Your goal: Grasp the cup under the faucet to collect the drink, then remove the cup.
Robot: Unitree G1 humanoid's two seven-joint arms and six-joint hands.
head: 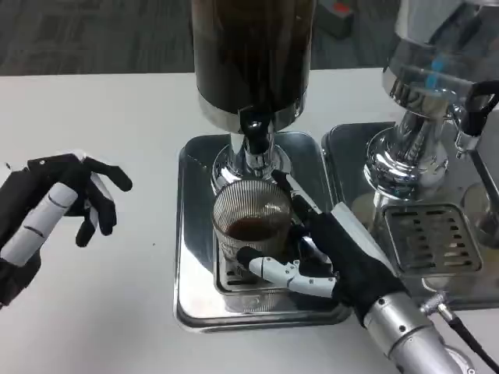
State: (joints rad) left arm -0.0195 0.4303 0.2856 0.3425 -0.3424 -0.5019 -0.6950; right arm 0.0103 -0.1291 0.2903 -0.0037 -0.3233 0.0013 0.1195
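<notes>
Two hands are in play, but only one is on the job. The right hand (331,249) reaches in from the lower right of the frame and is open around the cup (251,222), one finger curving across its lower front and others running up its right side — it is poised to grasp the glass rather than holding it yet. The cup is a ribbed, clear glass standing upright at the centre of the frame on the grate of a steel drip tray (195,234), directly below the faucet (253,136) of the dark drink dispenser (251,54). A shallow layer of dark liquid sits in its bottom, so I judge it is well short of a full cup.

The relation that matters is vertical. The cup's long axis stands straight up, with its mouth just below the spout, so taking it out would call for a level slide toward the lower edge of the frame, keeping the glass upright so the drink stays in.

The left hand (62,206) waits at the left of the frame, well apart from the tray, its fingers loosely curled with nothing in them. A second, clear dispenser (437,70) stands on its own tray at the upper right.
</notes>
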